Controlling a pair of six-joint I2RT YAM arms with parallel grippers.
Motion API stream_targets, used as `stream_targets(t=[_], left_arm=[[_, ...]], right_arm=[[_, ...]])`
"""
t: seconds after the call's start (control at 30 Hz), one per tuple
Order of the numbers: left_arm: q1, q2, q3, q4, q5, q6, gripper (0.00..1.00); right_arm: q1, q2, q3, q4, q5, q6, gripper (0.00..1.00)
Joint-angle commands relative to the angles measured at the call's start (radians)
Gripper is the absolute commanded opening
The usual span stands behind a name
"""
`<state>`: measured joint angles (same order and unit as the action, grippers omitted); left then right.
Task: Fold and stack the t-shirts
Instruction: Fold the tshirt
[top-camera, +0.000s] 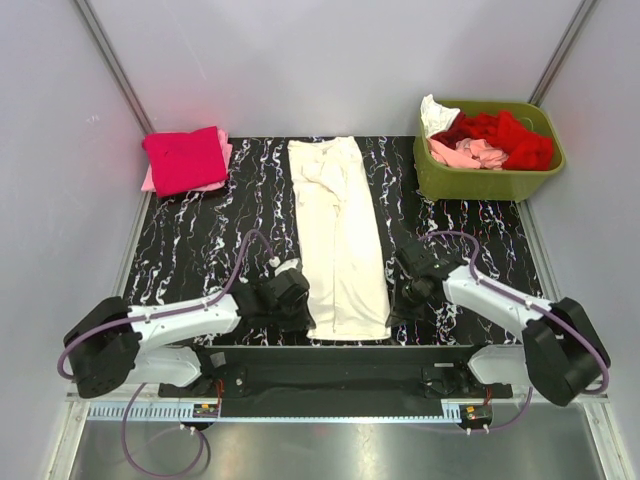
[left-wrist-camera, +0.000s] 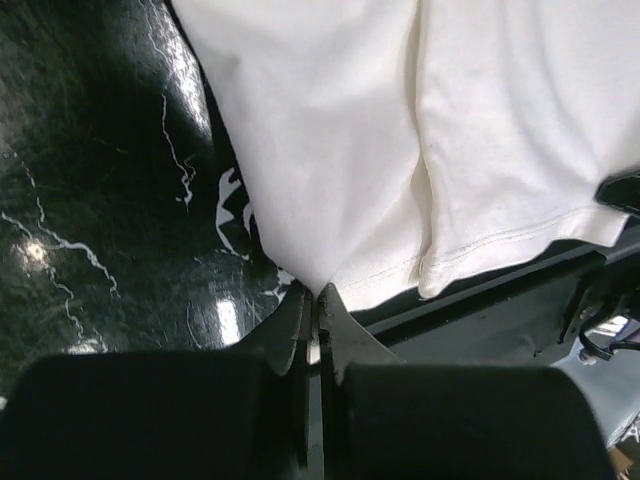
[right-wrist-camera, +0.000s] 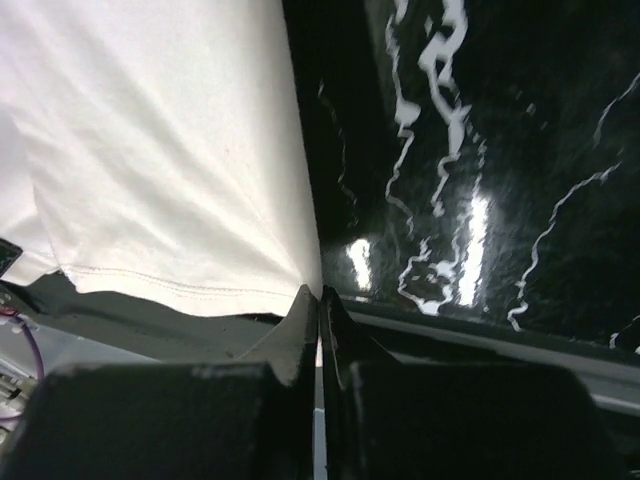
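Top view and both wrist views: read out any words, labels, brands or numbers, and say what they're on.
None can be read. The cream-white t-shirt, the folded magenta t-shirt, the olive-green bin and the marbled table show no print or label; the table's white marks are veining, not writing.

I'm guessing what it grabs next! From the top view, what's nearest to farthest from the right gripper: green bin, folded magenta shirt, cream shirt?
1. cream shirt: middle, its near corner in the right gripper.
2. green bin: back right corner.
3. folded magenta shirt: back left, farthest away.
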<state>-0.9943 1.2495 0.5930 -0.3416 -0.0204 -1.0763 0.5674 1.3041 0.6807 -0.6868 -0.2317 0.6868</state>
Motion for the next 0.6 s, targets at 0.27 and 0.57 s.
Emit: stream_targets(t=[0.27,0.57], left_arm=[[-0.047,-0.104,0.216,-0.252,-0.114,-0.017,0.00],[0.175,-0.006,0.480,-0.378,-0.084,0.206,0.01]], right_arm=[[0.103,-0.183,0.135,-0.155,0.029,0.151,0.00],[-0.029,0.012,0.505,-0.217,0.166,-0.048,0.00]])
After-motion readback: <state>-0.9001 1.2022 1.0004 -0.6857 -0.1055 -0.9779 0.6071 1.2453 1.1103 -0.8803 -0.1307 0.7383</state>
